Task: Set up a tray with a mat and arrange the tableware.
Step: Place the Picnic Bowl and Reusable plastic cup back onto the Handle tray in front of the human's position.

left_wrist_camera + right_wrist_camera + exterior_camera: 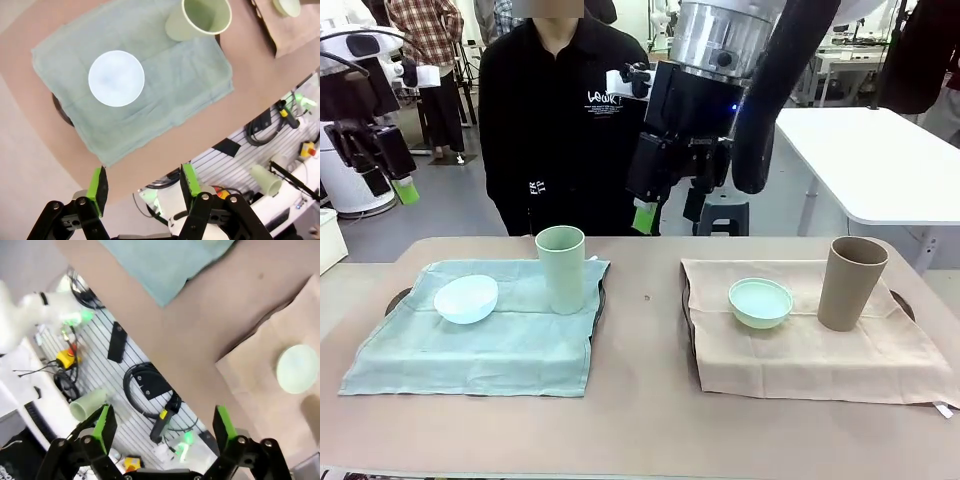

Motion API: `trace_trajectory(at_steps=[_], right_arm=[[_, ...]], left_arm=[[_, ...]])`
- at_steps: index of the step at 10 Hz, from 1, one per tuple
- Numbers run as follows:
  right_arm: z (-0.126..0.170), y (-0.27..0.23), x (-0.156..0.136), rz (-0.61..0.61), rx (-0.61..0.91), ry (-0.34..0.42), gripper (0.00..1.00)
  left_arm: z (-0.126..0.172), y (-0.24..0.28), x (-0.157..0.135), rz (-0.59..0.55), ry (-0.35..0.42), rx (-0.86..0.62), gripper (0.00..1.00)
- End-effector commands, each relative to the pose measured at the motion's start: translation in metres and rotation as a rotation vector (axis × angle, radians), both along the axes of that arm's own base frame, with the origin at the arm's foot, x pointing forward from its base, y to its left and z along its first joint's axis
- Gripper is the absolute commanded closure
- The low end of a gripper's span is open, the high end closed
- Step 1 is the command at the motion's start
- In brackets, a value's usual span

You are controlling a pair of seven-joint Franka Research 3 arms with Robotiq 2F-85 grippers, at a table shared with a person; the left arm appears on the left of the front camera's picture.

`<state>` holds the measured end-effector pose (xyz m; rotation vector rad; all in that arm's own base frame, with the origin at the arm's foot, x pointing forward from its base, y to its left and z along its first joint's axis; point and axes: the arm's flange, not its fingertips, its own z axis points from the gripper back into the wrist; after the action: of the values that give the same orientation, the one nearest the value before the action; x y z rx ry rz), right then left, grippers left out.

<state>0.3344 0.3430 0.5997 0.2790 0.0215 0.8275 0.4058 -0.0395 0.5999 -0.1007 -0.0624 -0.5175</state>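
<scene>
On the left, a teal mat (pixel 490 340) covers a dark tray (pixel 397 299). It holds a pale blue bowl (pixel 465 298) and an upright light green cup (pixel 561 268). To the right, a tan mat (pixel 820 345) over another tray (pixel 904 304) carries a mint green bowl (pixel 760 302) and a brown-tan cup (pixel 851 283). My left gripper (pixel 390 183) hangs open, high at the far left, off the table. Open too, my right gripper (pixel 668 212) hovers high above the table's far middle. The left wrist view looks down past the open left gripper (pixel 143 182) at the blue bowl (pixel 116 78) and green cup (pixel 200 17). From the right gripper (pixel 164 427), the mint bowl (pixel 297 368) lies far below.
A person in black (pixel 560 110) stands at the table's far edge, behind the green cup. A bare strip of brown table (pixel 645 330) separates the two mats. A white table (pixel 880 160) stands at the back right.
</scene>
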Motion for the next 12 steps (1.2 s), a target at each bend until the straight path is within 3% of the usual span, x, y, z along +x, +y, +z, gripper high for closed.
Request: trace_trajectory(at_steps=[1, 9, 10, 12], right_arm=[[-0.013, 0.009, 0.017, 0.099, 0.155, -0.016, 0.00], [-0.010, 0.012, 0.021, 0.092, 0.133, -0.023, 0.00], [-0.006, -0.025, 0.033, -0.184, -0.144, -0.081, 0.00], [-0.002, -0.100, 0.030, -0.475, -0.307, -0.094, 0.00]], left_arm=[[-0.005, 0.004, 0.001, 0.012, -0.009, -0.002, 0.25], [-0.004, 0.005, 0.001, 0.010, 0.007, -0.005, 0.25], [0.006, -0.007, -0.002, -0.016, -0.012, -0.034, 0.25], [0.004, -0.005, -0.015, 0.055, 0.044, -0.107, 0.25]])
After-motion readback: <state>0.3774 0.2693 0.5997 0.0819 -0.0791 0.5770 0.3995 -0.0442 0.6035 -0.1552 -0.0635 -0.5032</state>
